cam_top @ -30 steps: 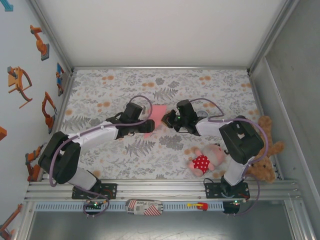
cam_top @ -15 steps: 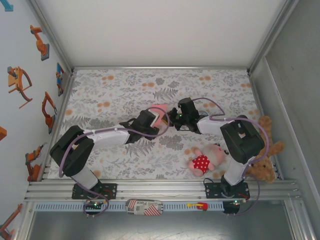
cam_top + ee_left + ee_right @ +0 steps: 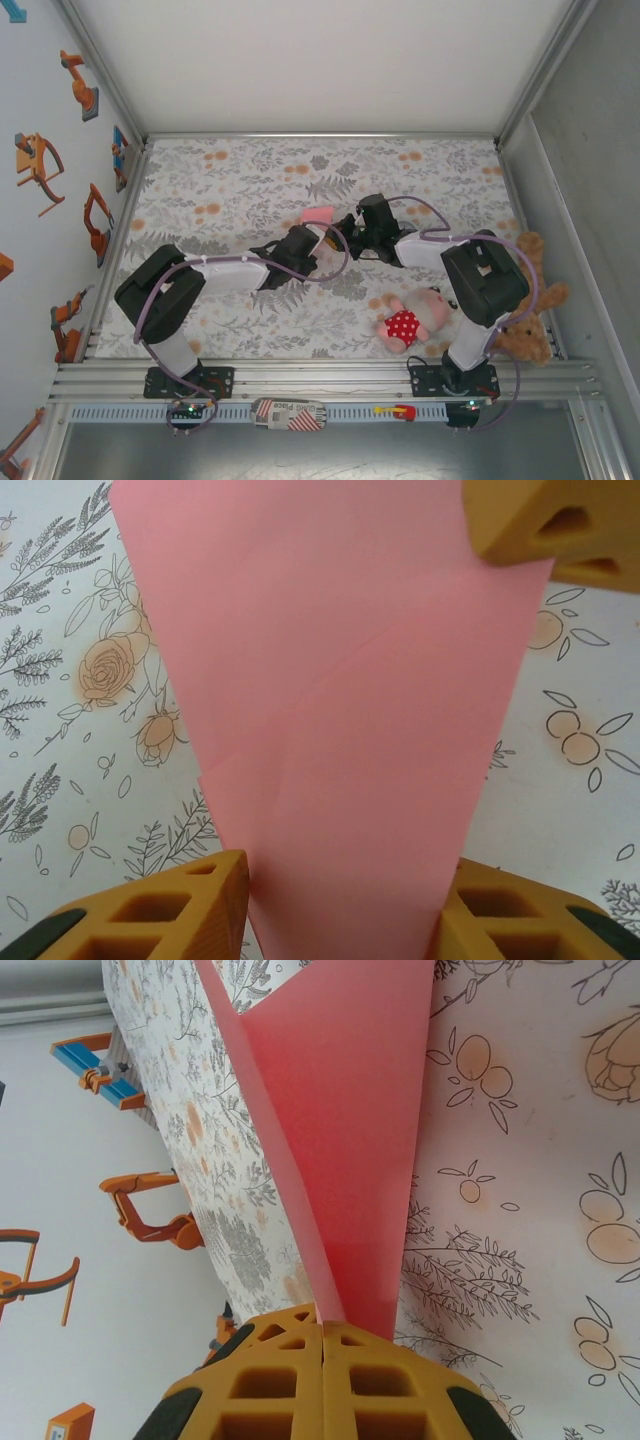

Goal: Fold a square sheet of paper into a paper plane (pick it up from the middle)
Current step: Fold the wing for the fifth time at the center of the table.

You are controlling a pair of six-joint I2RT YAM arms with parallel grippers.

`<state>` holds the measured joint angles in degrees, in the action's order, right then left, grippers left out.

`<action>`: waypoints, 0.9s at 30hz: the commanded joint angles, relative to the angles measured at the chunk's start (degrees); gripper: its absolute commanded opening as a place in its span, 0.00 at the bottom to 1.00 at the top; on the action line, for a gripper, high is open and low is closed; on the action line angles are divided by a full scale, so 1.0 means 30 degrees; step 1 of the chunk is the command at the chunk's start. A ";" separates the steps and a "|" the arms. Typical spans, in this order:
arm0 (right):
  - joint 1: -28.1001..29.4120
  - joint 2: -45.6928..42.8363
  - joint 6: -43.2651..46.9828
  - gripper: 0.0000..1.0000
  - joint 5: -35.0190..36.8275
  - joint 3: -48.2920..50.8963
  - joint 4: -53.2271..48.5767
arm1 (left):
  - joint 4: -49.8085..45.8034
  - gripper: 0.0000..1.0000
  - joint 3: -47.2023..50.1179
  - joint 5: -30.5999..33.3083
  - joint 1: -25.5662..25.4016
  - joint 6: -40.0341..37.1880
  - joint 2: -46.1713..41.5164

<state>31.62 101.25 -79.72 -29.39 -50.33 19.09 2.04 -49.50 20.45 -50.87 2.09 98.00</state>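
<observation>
Shows the folded salmon-pink paper sheet (image 3: 318,214) raised at the centre of the floral table (image 3: 200,180), clenched in the right gripper (image 3: 325,1325). Finds the left gripper (image 3: 345,875) newly swung rightward, jaws narrowed yet apart astride the sheet, apparently not pinching. Suggests a two-handed hold before the next crease.

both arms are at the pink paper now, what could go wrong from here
1. The left end effector has its fingers beside the two side edges of the paper rather than on its faces. If it closes there, it could buckle or crumple the sheet instead of pinching it.
2. The right end effector is shut on one narrow end of the paper. If the arms pull apart, the thin sheet may tear or slip out.
</observation>
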 commanded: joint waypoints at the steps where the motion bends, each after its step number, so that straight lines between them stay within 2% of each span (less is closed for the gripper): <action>1: -0.0109 0.0343 -0.0158 0.00 -0.0372 -0.0590 0.0155 | 0.0306 0.42 -0.0579 0.0332 -0.0189 -0.0436 0.0119; 6: -0.0109 0.0638 -0.0175 0.00 -0.0568 -0.0682 0.0140 | 0.0373 0.41 -0.0605 0.0208 -0.0240 -0.0410 -0.0017; 17: -0.0109 0.0761 -0.0075 0.00 -0.0630 -0.0680 -0.0022 | 0.0341 0.27 -0.0538 -0.0365 -0.0238 -0.0381 0.0180; 21: -0.0124 0.0619 0.0632 0.19 -0.0366 -0.0827 -0.1039 | 0.0418 0.21 -0.0421 -0.0732 -0.0213 -0.0323 0.0318; 27: -0.0702 -0.0331 0.2285 0.49 0.0801 -0.1062 -0.3380 | 0.0736 0.18 0.0000 -0.1130 -0.0189 -0.0002 0.0385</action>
<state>30.68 102.85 -75.77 -29.32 -51.62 13.19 3.86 -49.82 18.63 -51.29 1.96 98.17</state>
